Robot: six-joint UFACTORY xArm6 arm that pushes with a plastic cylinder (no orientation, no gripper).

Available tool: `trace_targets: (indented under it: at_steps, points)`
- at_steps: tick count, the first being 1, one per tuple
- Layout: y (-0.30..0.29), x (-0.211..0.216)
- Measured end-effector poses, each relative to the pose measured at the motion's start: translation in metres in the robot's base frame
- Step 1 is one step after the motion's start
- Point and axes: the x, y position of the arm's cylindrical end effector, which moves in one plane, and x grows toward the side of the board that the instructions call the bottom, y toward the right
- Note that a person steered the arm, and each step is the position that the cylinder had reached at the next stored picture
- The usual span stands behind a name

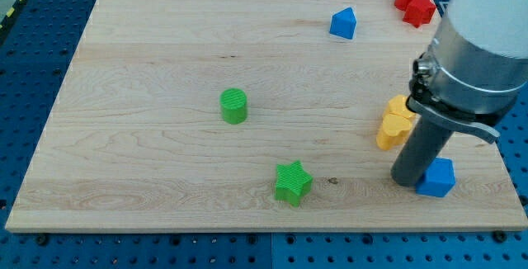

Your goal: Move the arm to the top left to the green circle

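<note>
The approach is not yet begun: my tip [410, 180], holding nothing, is parked near the bottom-right corner; a long leftward, upward sweep toward the green circle [234, 106] is required.

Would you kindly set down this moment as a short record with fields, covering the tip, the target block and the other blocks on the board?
tip: my tip rests at the view's lower right, against the blue block
target: green circle, left of the board's centre, far to the view's left of my tip and a little higher
contact with target: none
green star: near the bottom edge, below and right of the green circle
yellow blocks: just above and left of my tip
blue pointed block: near the top edge
red blocks: top right corner
surface: wooden board
</note>
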Motion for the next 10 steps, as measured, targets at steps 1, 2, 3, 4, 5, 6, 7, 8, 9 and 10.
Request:
trace_targets:
  at_steps: [1, 2, 3, 4, 5, 6, 7, 8, 9, 10]
  points:
    - [0.016, 0.000]
    - [0.027, 0.000]
    - [0.015, 0.000]
    - [-0.026, -0.001]
    - [-0.066, -0.013]
    - [-0.092, -0.046]
    - [-0.113, -0.087]
    - [-0.141, -0.129]
    - [-0.193, -0.163]
    - [-0.251, -0.176]
